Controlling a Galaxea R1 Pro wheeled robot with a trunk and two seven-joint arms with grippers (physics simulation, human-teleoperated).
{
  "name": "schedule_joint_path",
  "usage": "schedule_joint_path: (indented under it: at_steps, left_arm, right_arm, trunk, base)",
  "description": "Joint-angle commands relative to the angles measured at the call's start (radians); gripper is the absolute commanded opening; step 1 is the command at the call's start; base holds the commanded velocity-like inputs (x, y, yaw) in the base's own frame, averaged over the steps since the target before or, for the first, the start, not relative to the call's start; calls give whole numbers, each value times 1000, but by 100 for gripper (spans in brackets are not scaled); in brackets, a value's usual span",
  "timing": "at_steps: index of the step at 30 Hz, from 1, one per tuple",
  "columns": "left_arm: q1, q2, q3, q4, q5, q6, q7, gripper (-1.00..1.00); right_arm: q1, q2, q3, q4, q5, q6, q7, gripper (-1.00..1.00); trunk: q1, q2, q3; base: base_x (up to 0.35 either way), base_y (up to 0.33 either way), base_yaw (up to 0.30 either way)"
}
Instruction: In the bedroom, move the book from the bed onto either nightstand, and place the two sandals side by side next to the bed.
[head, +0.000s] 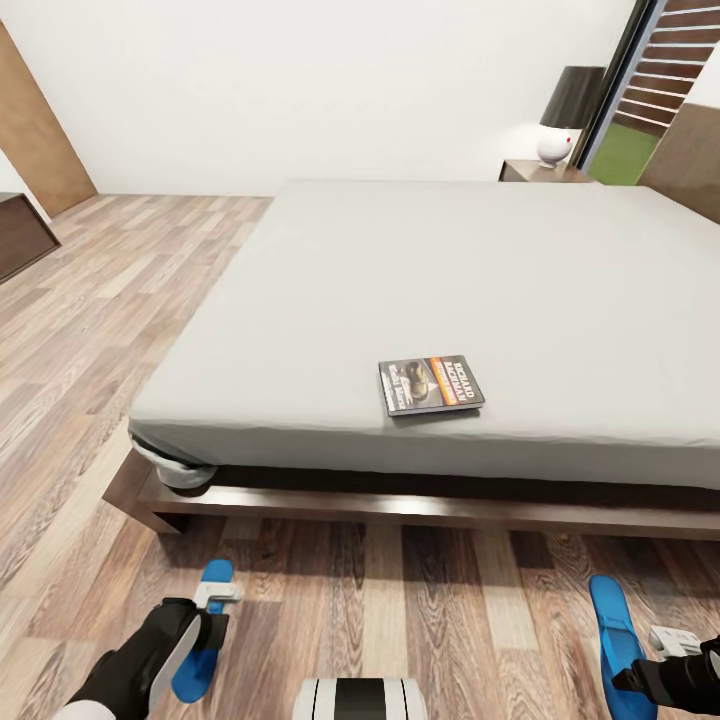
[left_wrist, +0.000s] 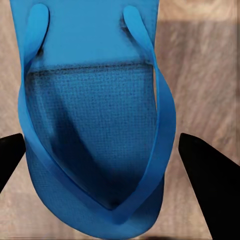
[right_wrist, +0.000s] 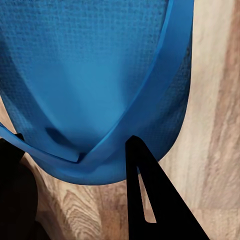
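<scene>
book (head: 431, 384) on bed (head: 420, 290); sandals (head: 203, 630) apart, one held in each gripper.

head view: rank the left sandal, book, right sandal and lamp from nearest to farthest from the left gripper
1. Left sandal, held in the left gripper.
2. Book, on the bed near its front edge.
3. Right sandal, held in the right gripper, far right.
4. Lamp, on the nightstand beyond the bed.

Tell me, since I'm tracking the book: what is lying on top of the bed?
Just the book, flat on the grey mattress near its front edge.
</scene>
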Motion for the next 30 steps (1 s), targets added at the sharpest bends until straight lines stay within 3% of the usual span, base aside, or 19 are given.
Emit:
schedule_joint_path:
  at_steps: [1,23,30]
  left_arm:
    - [-2,1,-6,-7,11,14,8,-100]
    - [-4,0,-9,-2,10,16,4,-100]
    - [-4,0,-9,-2,10,10,4,-100]
  right_arm:
    - [-1,-1,4,-1,-3,3,1,-100]
    - [-1,-1,3,-13,-3,4,2,-100]
    - [-1,-1,3,-13,-3,4,2,-100]
  trunk:
    - [0,0,-1]
    - [10,-5,-86]
    - [11,-6,-94]
  base:
    - [0,0,0]
    - [0,0,0]
    - [0,0,0]
